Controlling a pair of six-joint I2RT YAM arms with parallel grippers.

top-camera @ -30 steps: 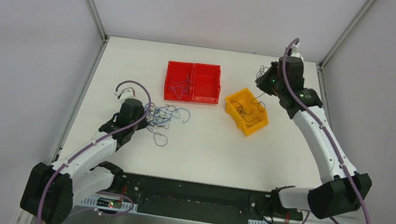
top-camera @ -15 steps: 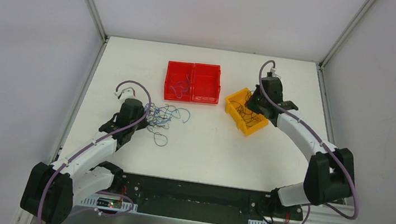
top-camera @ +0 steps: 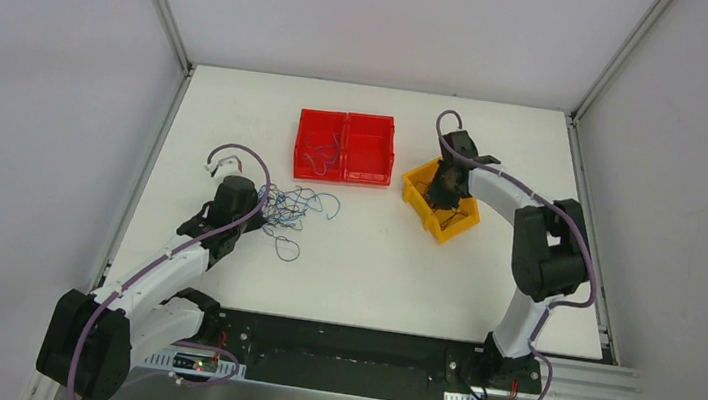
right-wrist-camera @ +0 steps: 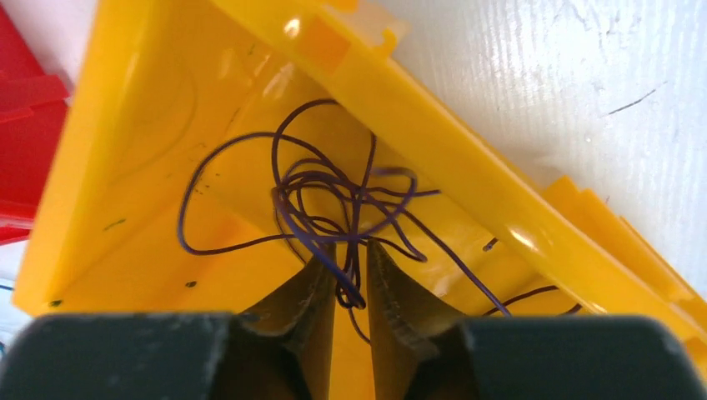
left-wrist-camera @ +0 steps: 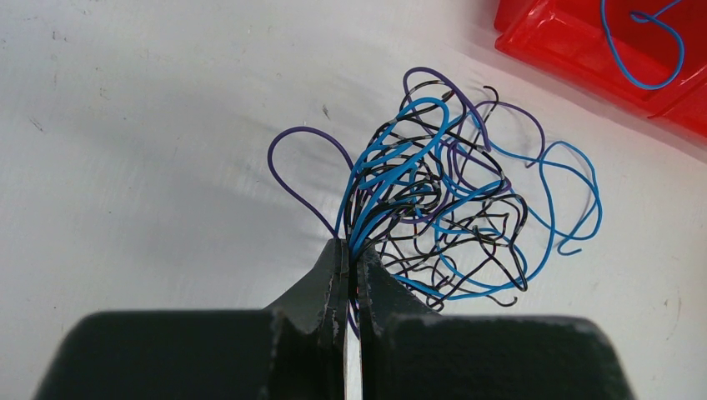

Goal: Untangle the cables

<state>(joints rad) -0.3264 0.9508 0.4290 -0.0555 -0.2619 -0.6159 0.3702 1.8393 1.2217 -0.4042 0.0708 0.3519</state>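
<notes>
Inside the yellow bin (right-wrist-camera: pixel 433 92), the right gripper (right-wrist-camera: pixel 350 250) has swung down from the far corner and its jaws are just parting around a purple cable (right-wrist-camera: pixel 358 193), so one freed strand looks delivered. The left gripper (left-wrist-camera: pixel 348 250) stays pinched on the main tangle (left-wrist-camera: pixel 433 196) near the left side of the table (top-camera: pixel 371 282); the strands it holds are blue, purple and black.

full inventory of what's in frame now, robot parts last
cable tangle: one clump, strands uncountable; blue, purple, black; on table, left side.
loose loop: one, dark; part of the tangle, toward the arms.
red bins: two, joined; far centre; blue cable in left one.
yellow bin: one; right of red bins; holds dark purple cables.
table: one, white.
left gripper: shut on cable tangle.
right gripper: in yellow bin, jaws slightly apart, strand between.
</notes>
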